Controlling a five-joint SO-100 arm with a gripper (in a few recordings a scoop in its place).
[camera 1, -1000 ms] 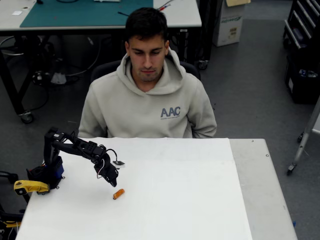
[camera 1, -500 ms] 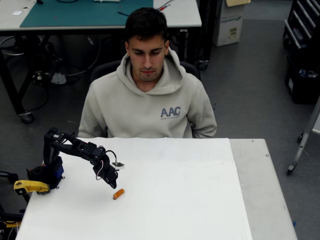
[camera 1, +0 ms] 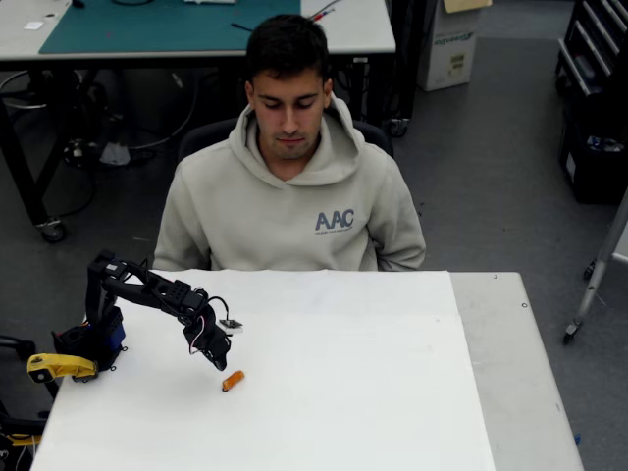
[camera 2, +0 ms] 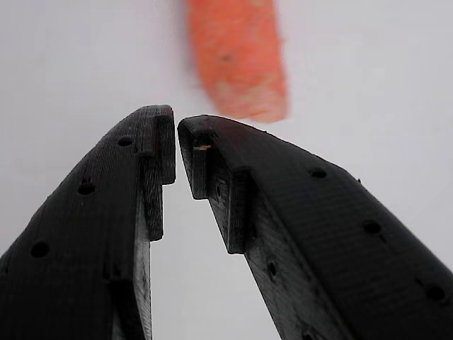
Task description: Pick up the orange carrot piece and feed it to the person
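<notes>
In the overhead view the black arm (camera 1: 147, 292) is reaching from its base at the left edge of the white bench (camera 1: 343, 392) toward the middle of the bench's left half, with the gripper (camera 1: 220, 361) pointing down and hanging just above the surface. The orange carrot piece (camera 1: 233, 381) is lying on the bench just to the near-right of the gripper tip, close beside it but not held, with nothing touching it. In the wrist view the two black fingers (camera 2: 283, 212) are filling the lower part of the picture, their tips almost meeting with only a thin slit between them, so the jaws are standing nearly clenched and gripping nothing; the carrot piece (camera 2: 237, 57) is showing blurred just beyond the tips, slightly to the right of the slit, lying flat on the white surface. The person (camera 1: 291, 186) in a light beige hoodie with "AAC" on the chest is sitting at the far side of the bench, facing it and looking down, well apart from the gripper and the carrot. A yellow clamp-like part (camera 1: 59, 366) is sitting beside the arm's base at the bench's left edge. Behind the person another table with a green mat (camera 1: 167, 25) is standing on the grey floor.
</notes>
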